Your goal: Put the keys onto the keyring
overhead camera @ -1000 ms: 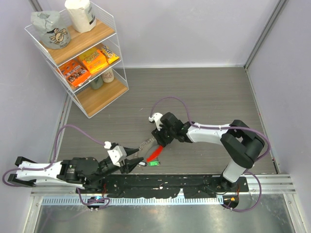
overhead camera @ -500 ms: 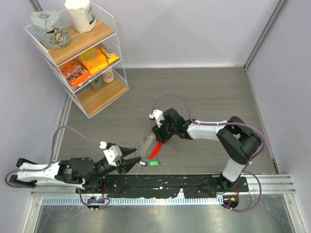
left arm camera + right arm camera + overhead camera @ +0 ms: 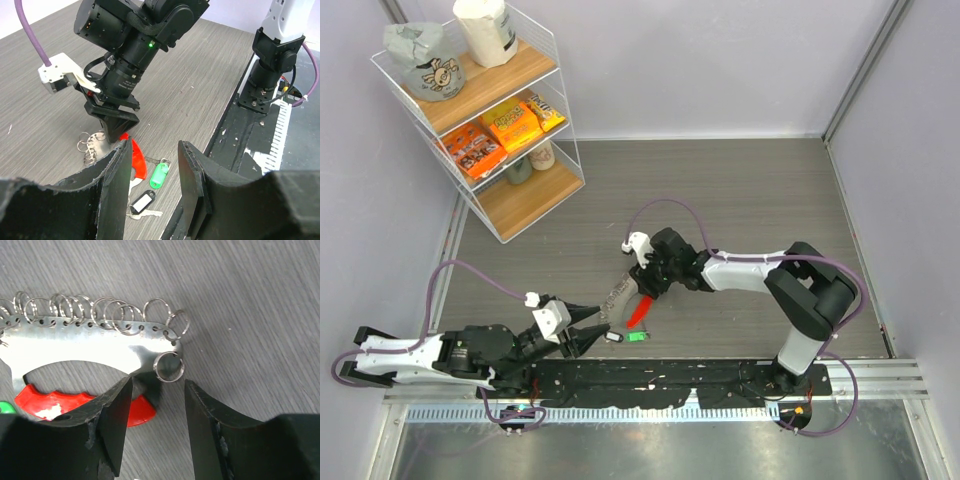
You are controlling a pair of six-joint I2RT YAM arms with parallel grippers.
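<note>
A grey wood-grain counter [image 3: 740, 190] carries everything. Far beyond my left jaws stands a wire rack [image 3: 520, 200] with wooden shelves. On its top shelf is a grey bag [image 3: 425, 62] printed with a skull-and-crossbones emblem, and one shelf down are orange packets [image 3: 510, 125] whose lettering is too small to read.

My right arm [image 3: 750, 272] reaches in across the counter and my left arm [image 3: 420, 355] lies low along the near edge.

My right jaws are released. Their dark fingers [image 3: 112, 420] stand apart over one end of the keyring [image 3: 75, 347] with nothing clamped between them. The keyring is a silvery plate lying flat on the counter, with a row of small wire loops threaded along its far edge. Its red arc [image 3: 50, 402] passes under the finger at the left of the wrist view.

My left jaws are released too, and the gap between their fingers [image 3: 117, 190] is bare. The green key [image 3: 159, 175] lies on the counter just ahead of that gap. The black key [image 3: 141, 202] lies nearer, just beside the same fingers, and both are apart from the keyring.

One split ring [image 3: 168, 366] sits at the plate's tip, right between my right jaws.
</note>
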